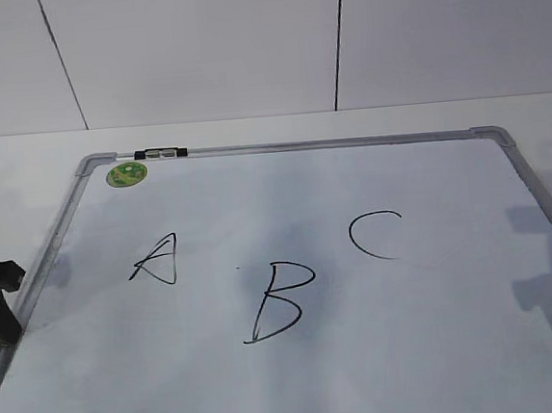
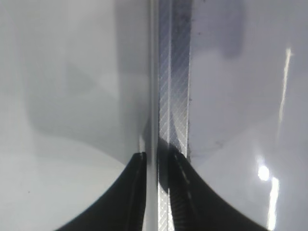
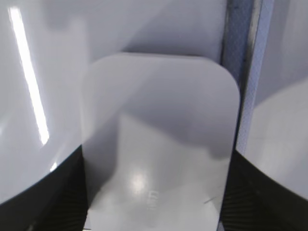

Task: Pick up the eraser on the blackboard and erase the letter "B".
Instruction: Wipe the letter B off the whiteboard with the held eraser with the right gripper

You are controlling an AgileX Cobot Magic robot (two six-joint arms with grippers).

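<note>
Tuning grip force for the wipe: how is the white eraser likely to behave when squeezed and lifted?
The eraser looks like a flat, rounded-corner block, so probably stiff and unlikely to roll. Its glossy top reflects light, so it may be slippery. The right tool has a finger at each long side; they are clamped on it. It seems light for its size.

Three black hand-drawn letters stand on the blackboard (image 1: pixel 445 366): "A" (image 1: pixel 157 260) on the left, the letter "B" (image 1: pixel 279 301) lower in the middle, "C" (image 1: pixel 373 235) on the right. The green sticker (image 1: pixel 126 174) near the top left corner is too small to read.
</note>
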